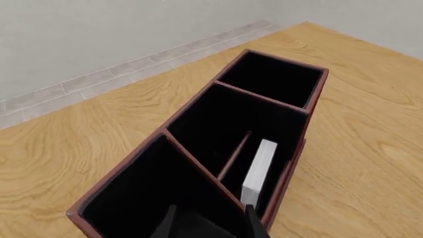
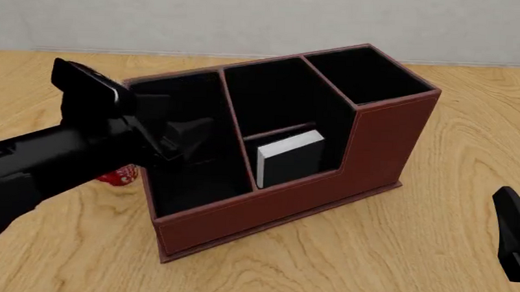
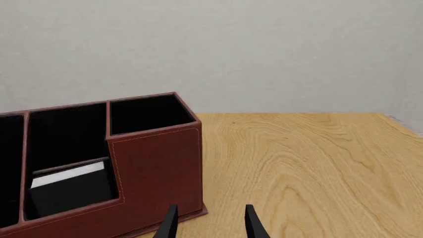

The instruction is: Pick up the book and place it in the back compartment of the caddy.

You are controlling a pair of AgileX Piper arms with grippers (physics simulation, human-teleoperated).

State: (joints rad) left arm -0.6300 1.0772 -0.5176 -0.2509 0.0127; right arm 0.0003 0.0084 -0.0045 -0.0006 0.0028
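Pale wall behind a wood-grain bench; on it the book, upright in the caddy, inside the small cell by the thin crossbar, touched by neither arm, so apparently already delivered. Left gripper above the neighbouring long cell with jaws apart and empty; right gripper low beside the caddy, likewise spread. White page edges plain from the left wrist; red soda can only from the front.

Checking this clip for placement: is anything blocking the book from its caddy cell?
Nothing visible does. The book already stands in the caddy's small cell by the crossbar divider. The left gripper hovers above, holding nothing.
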